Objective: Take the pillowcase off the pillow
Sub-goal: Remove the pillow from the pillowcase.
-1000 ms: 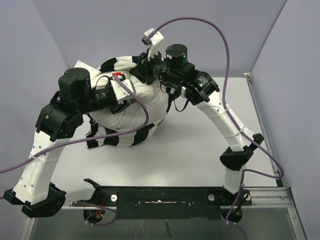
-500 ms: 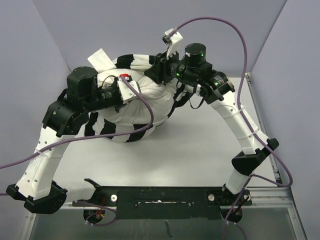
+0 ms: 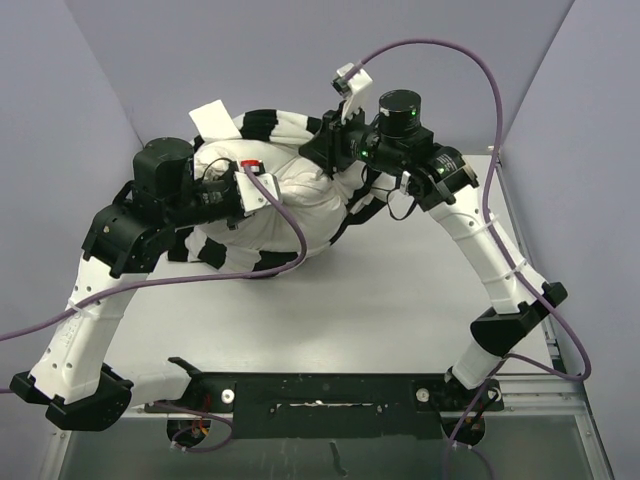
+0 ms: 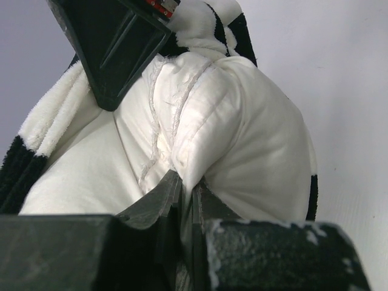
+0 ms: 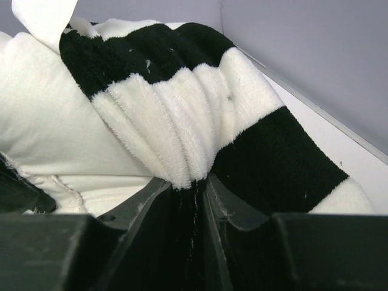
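Two textures: fleecy striped pillowcase [image 5: 182, 121] pleated in right hand [image 5: 195, 185], pillow [image 4: 242, 133] plump, puckered.

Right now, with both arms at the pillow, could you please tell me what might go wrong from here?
1. The left gripper pinches only a thin fold of the pillow; that fold may slip out, letting the pillow follow the pillowcase.
2. The right gripper holds a bunched ridge of the pillowcase, which might slide free under a hard pull.
3. The left arm's purple cable drapes over the pillow and could snag.
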